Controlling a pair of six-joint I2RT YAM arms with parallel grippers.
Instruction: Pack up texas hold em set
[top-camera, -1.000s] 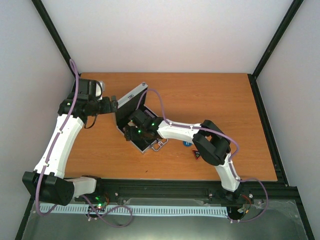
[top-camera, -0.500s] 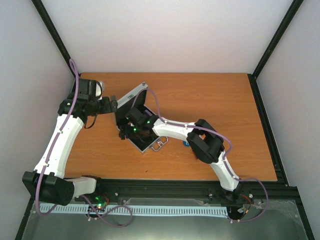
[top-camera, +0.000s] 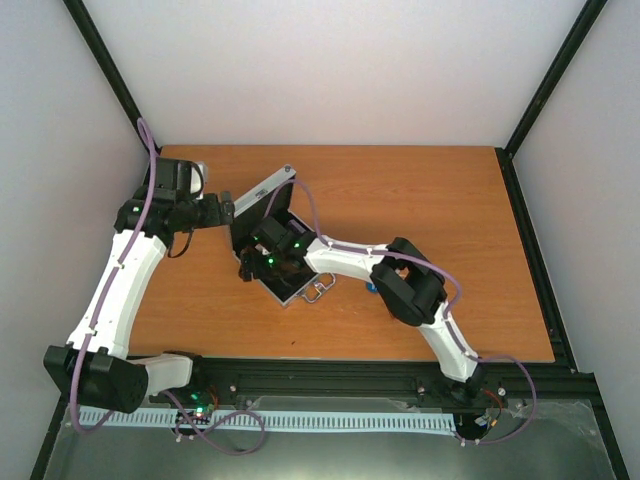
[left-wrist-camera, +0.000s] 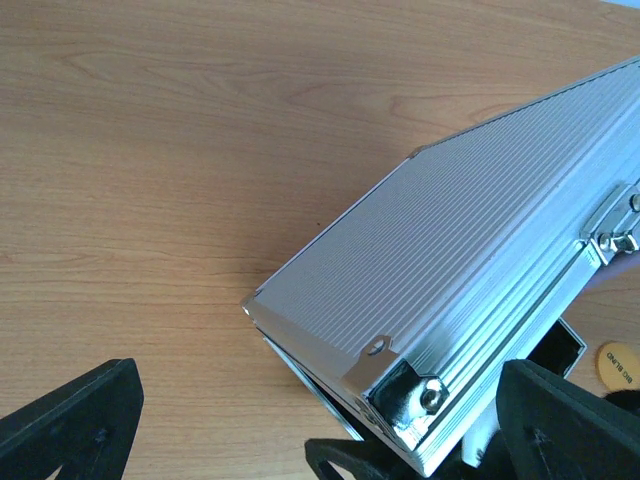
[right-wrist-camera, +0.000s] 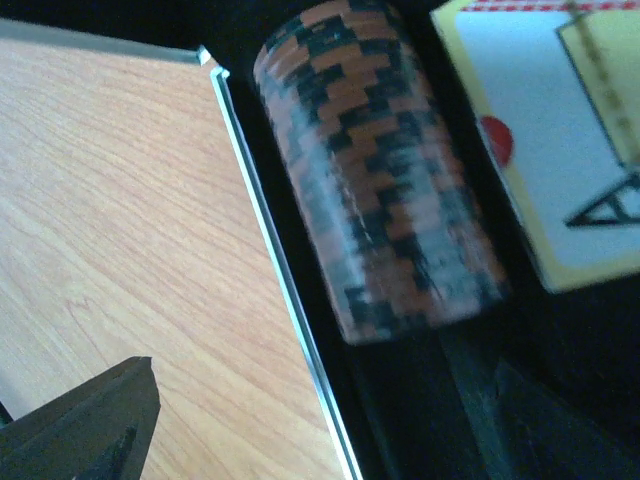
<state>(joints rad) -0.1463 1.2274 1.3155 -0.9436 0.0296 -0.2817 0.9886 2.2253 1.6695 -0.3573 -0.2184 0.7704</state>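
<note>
Table (top-camera: 430, 190): flat wood-grain top, orange-brown; black frame rail (top-camera: 530, 250) along right edge.
Case (left-wrist-camera: 470, 250): silver ribbed aluminium, rests on table left of centre, askew to table edges, lid raised. Metal handle (top-camera: 318, 291) points toward near edge.
Orange disc (left-wrist-camera: 618, 363): flat on table, just beside case.
Blue disc (top-camera: 372, 288): on table, right of handle, mostly hidden.

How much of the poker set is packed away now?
Done: a row of orange-and-black chips and the card deck lie in the open silver case. In hand: the right gripper hovers open over them; the left gripper stands open at the raised lid. Left: an orange disc lies on the table beside the case, and the lid needs closing.
</note>
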